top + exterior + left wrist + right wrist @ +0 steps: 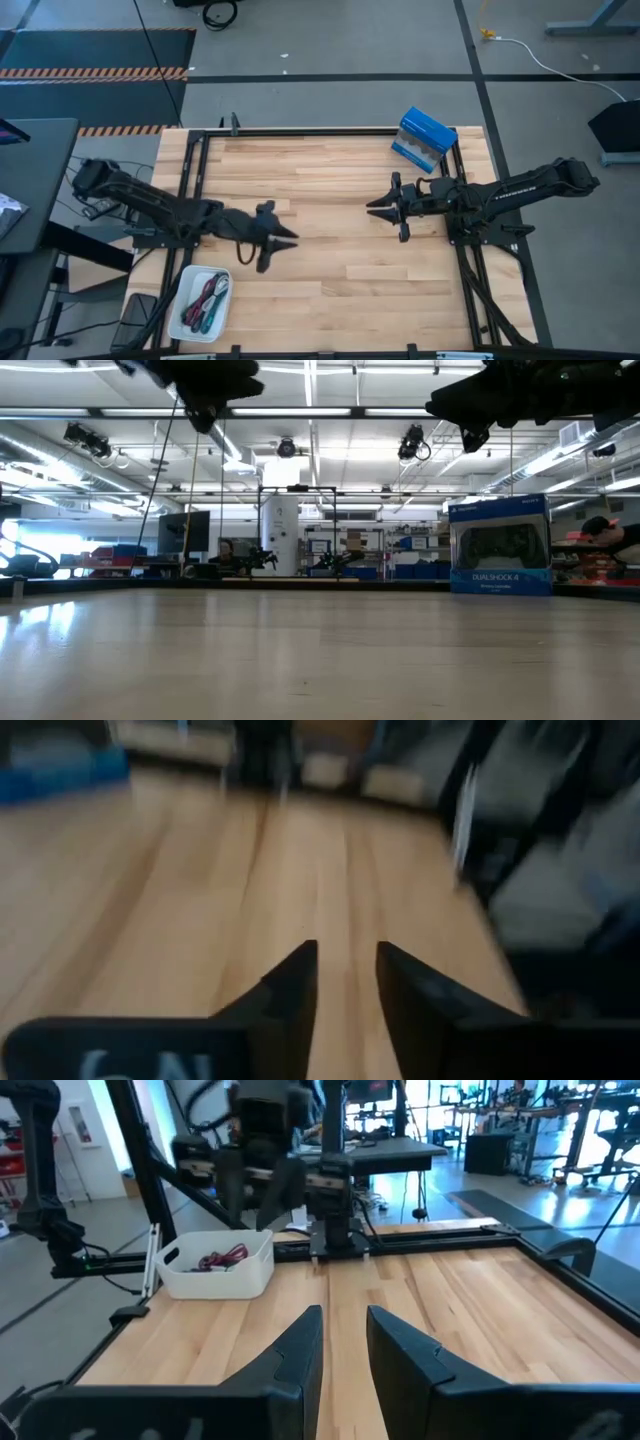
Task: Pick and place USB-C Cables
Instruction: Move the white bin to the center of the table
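The USB-C cables lie bundled in the white tray at the table's near left corner. Maroon, green and teal cords show there, and the maroon ones also show in the right wrist view. My left gripper hovers over bare wood just beyond the tray, toward the table's middle; it is open by a narrow gap and holds nothing. My right gripper hovers over the right half, pointing left, also open by a narrow gap and empty. Both hang well above the tabletop in the low view.
A blue-and-white box stands at the table's far right corner, close behind my right arm. A black frame runs along the table's edges. Bare wood lies between the two grippers.
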You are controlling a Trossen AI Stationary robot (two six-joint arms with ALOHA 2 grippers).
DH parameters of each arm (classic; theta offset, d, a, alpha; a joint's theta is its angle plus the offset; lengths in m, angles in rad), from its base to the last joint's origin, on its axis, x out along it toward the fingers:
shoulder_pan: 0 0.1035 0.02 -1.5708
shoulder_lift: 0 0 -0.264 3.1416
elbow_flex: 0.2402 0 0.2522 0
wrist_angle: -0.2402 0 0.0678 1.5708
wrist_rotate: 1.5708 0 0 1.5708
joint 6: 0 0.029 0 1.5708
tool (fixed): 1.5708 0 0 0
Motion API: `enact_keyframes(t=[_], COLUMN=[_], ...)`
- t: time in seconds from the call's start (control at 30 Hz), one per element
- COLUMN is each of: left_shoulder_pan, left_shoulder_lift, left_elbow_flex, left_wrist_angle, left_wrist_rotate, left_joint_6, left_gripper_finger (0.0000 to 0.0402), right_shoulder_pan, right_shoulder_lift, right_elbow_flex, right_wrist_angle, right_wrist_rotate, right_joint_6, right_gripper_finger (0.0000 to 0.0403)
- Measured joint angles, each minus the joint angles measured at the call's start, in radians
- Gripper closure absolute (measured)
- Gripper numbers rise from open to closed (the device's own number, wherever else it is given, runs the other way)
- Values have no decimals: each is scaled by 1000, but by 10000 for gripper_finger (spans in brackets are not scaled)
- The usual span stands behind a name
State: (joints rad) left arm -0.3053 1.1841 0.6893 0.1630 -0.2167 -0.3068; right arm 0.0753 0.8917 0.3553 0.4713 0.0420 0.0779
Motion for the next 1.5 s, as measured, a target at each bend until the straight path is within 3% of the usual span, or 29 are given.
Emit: enact_keyframes(t=[0.13, 0.23, 0.33, 0.53, 1.13, 1.33, 1.5], left_shoulder_pan=[-53, -92, -137, -241, -371, -369, -347], left_shoulder_lift=[14, 27, 41, 73, 235, 250, 250], left_elbow_flex=[209, 312, 365, 346, 330, 221, 184], left_wrist_angle=[-522, -825, -1011, -1252, -1383, -1305, -1310], left_wrist_rotate=[-36, -12, 68, 187, 246, 276, 271], left_joint_6=[-104, -231, -357, -547, -567, -560, -542], left_gripper_finger=[249, 225, 212, 208, 218, 223, 254], right_shoulder_pan=[0, 0, 0, 2, 4, 20, 31], right_shoulder_lift=[0, 0, 0, 0, 0, 0, 0], right_elbow_flex=[0, 0, 0, 0, 0, 0, 0], right_wrist_angle=[-5, -17, -23, -28, -85, -85, -84], right_wrist_rotate=[-16, -19, -20, -26, -46, -46, -46], right_joint_6=[-2, -2, -2, 8, 63, 87, 86], right_gripper_finger=[315, 316, 315, 316, 316, 316, 316])
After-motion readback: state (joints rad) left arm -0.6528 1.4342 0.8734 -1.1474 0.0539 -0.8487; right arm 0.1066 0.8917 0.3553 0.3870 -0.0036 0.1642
